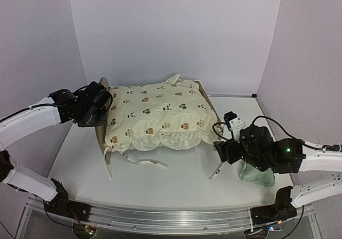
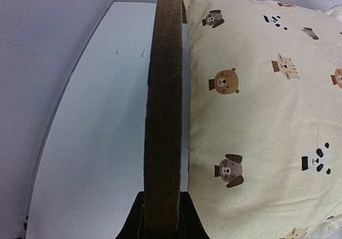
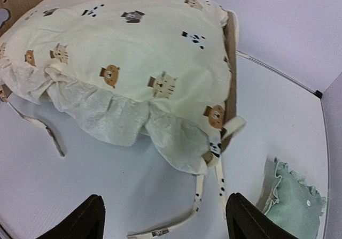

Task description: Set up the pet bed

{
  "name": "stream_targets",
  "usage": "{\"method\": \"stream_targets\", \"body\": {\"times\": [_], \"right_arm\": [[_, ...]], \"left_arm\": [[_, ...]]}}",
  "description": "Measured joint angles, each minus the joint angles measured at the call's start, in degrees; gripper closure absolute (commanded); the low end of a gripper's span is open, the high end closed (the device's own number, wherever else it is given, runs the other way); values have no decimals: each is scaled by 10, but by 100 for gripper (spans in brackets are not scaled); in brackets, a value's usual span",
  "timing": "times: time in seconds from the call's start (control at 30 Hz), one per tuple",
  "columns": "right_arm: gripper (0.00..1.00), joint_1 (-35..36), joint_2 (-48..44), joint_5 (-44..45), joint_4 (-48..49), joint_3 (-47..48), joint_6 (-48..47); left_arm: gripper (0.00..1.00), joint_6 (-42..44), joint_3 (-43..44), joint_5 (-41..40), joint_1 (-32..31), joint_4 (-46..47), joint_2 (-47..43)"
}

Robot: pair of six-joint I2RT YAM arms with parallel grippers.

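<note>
The pet bed (image 1: 100, 136) stands in the middle of the table, its light-wood frame mostly hidden under a cream bear-print cushion (image 1: 157, 113). My left gripper (image 1: 99, 110) is shut on the bed's left wooden board. In the left wrist view that board (image 2: 164, 89) runs up from between the black fingers (image 2: 188, 217), and the left gripper (image 2: 162, 217) clamps it, with the cushion (image 2: 256, 116) to its right. My right gripper (image 1: 220, 143) hovers by the bed's front right corner. It is open in its wrist view (image 3: 165, 220), with nothing between the fingers (image 3: 85, 217). The bed's right rail (image 3: 231, 62) shows beside the cushion (image 3: 123, 46).
A small mint green pillow (image 1: 256, 175) lies on the table under the right arm, and it shows at lower right in the right wrist view (image 3: 294, 201). The cushion's loose ties (image 3: 219, 180) trail over the white table (image 1: 176, 185) in front of the bed. Walls close in behind and at both sides.
</note>
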Motion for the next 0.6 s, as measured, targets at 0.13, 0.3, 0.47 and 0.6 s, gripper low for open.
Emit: {"method": "stream_targets", "body": {"times": [0.13,0.3,0.47,0.6], "right_arm": [[24,-15,6,25,-14,8,0],[29,-55,54,19,-8,34,-2],[30,-156,139,-55,-1,102,-1],[36,-237,239,-134,13,207,6]], "left_arm": [[95,-22,-4,-13,15,-30,-14],[94,-17,-4,-16,35,-30,-14],[93,-7,-4,-15,40,-22,-14],[93,0,-7,-14,43,-16,-14]]}}
